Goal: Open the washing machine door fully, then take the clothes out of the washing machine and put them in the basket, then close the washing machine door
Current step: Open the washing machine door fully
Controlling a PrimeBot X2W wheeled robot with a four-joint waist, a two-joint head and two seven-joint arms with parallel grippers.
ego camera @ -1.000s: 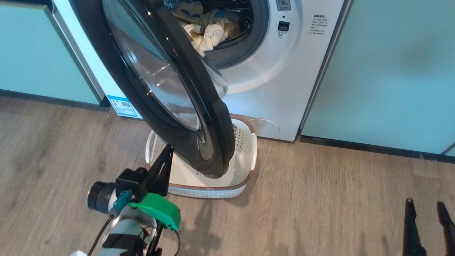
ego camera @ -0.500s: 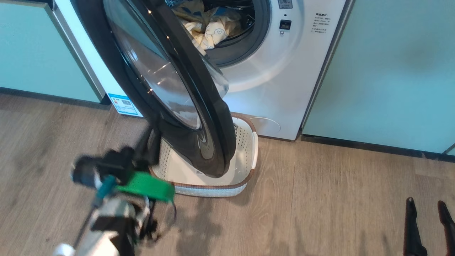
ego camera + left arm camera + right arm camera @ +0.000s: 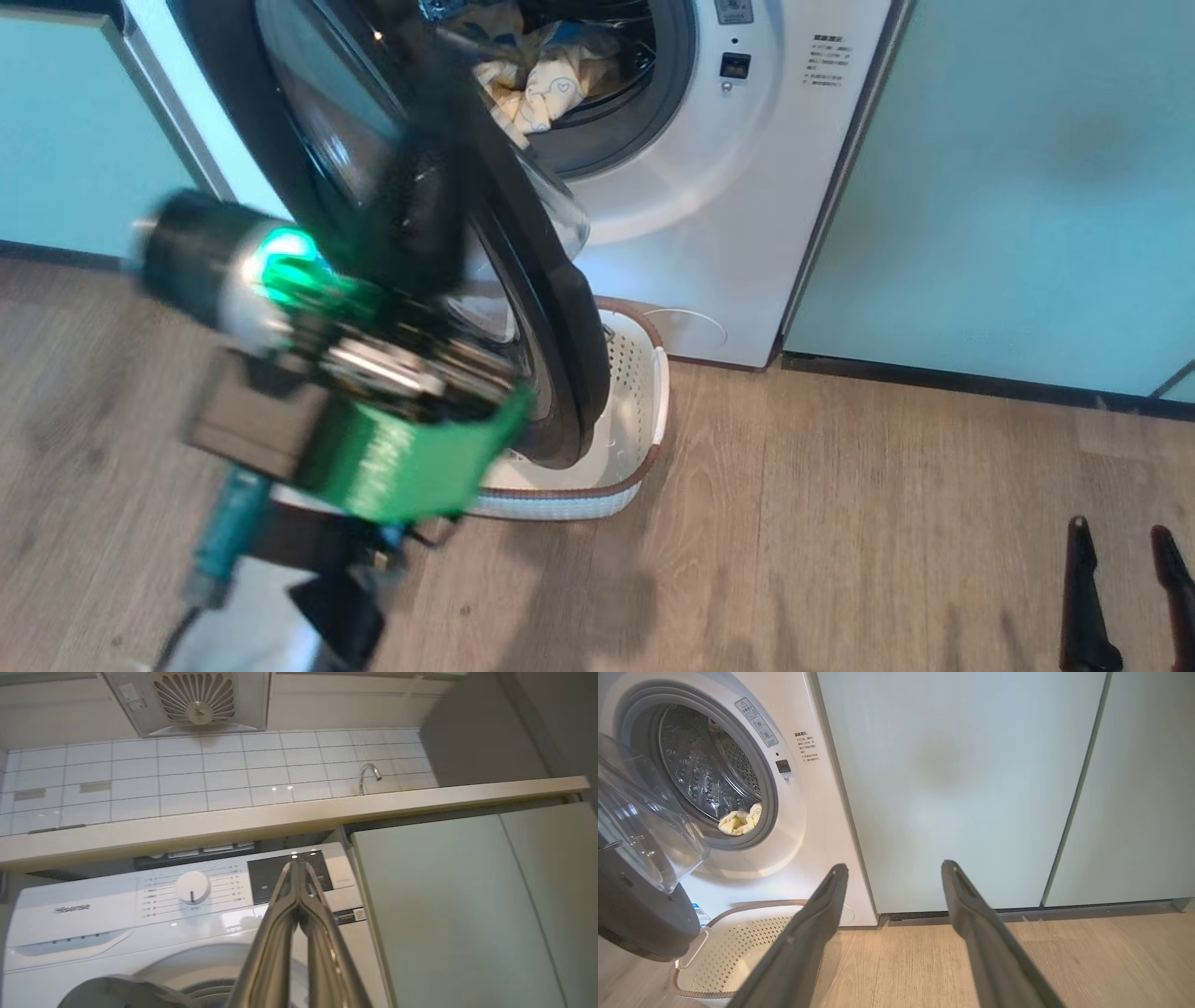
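The washing machine [image 3: 747, 187] stands with its door [image 3: 551, 308] about half open; the black rim and glass bowl hang over the basket [image 3: 644, 411]. Pale yellow clothes [image 3: 537, 84] lie in the drum, also seen in the right wrist view as clothes [image 3: 738, 820]. My left arm [image 3: 373, 392] is a raised blur in front of the door's outer face. My left gripper [image 3: 295, 864] is shut on nothing and points up at the control panel. My right gripper [image 3: 1120, 546] stands open low at the right, far from the machine, fingers apart around empty air [image 3: 896, 868].
Pale green cabinet panels [image 3: 1008, 187] flank the machine on both sides. The floor [image 3: 840, 541] is wood. A countertop edge [image 3: 280, 816] runs above the machine, with a tiled wall and a tap [image 3: 369, 772] behind it.
My left arm has swung up from beside the basket to in front of the door, blurred by motion. The head view has shifted slightly. The right gripper has stayed put.
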